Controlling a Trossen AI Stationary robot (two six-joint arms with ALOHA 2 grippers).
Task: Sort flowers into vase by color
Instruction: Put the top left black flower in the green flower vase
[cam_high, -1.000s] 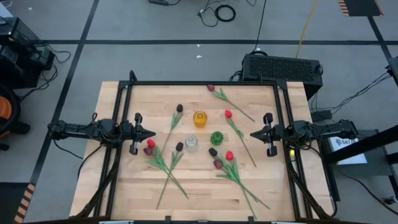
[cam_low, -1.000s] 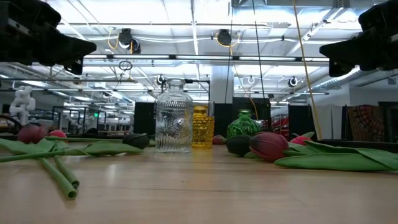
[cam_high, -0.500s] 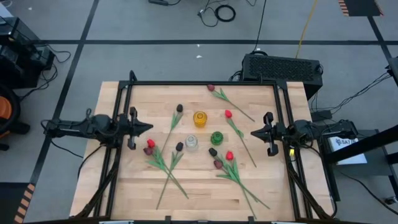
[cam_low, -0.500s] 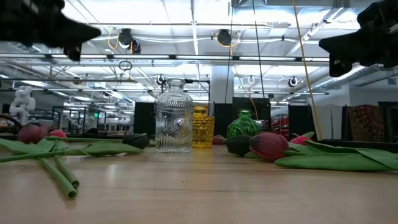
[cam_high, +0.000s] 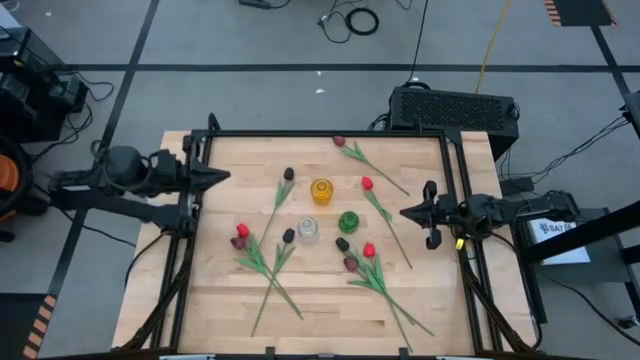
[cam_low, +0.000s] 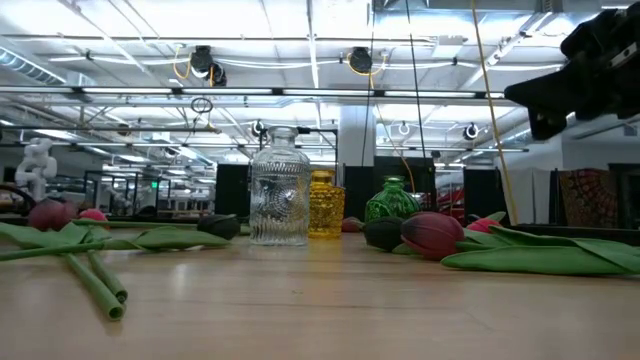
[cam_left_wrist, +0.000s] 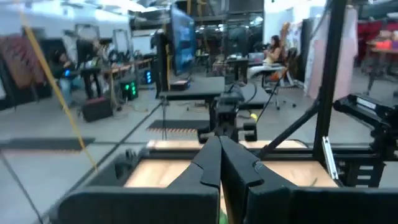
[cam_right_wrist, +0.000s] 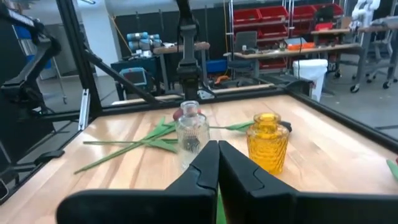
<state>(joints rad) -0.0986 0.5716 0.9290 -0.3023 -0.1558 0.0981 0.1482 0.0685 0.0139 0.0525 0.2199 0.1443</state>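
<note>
Both claws, left claw (cam_high: 222, 175) and right claw (cam_high: 405, 213), pinched together; flowers (cam_high: 262, 258) lie flat, stems mostly diagonal.

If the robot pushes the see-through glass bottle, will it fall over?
The clear bottle looks tall and narrow-necked, so a push near its top may tip it. Its wide flat base probably helps it slide instead. Being glass, it is likely slippery and could crack against the yellow vase beside it.

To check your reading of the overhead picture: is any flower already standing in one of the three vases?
No: the yellow vase, clear vase and green vase are empty, and the tulips lie flat on the table.
</note>
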